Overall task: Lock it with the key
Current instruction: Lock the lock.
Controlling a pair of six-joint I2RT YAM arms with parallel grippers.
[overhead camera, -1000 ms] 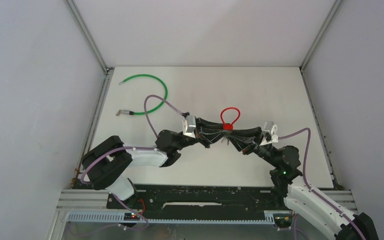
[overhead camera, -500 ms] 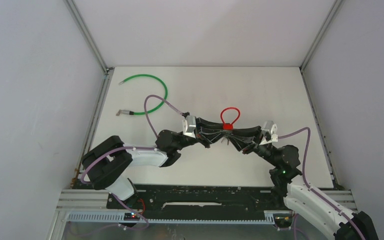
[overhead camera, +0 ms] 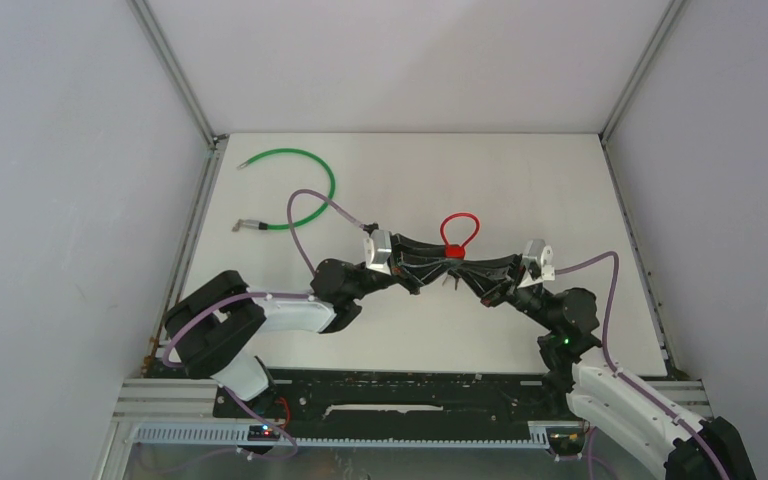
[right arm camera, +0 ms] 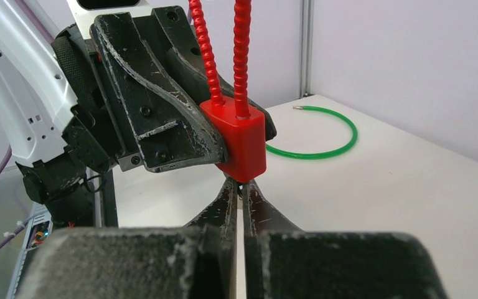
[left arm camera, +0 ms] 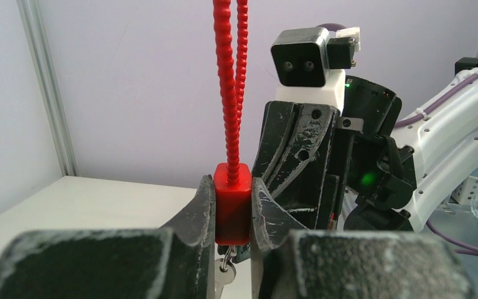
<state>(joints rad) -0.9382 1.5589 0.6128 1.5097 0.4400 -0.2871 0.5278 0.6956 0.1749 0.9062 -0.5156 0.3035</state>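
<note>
Right gripper (right arm camera: 244, 188) has closed beneath the lock (left arm camera: 232, 196) the left gripper (left arm camera: 233, 218) clamps; if it missed the key (left arm camera: 223, 279), turning fails.

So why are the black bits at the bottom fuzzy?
Left wrist view: the left gripper is too near the lens at its base, so it blurs; the red lock is sharp. Right wrist view: the right gripper blurs likewise. Top view: even light, no glare.

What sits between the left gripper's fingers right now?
The red lock body, pinched on both sides by the fingers; the left wrist view shows it plainly.
</note>
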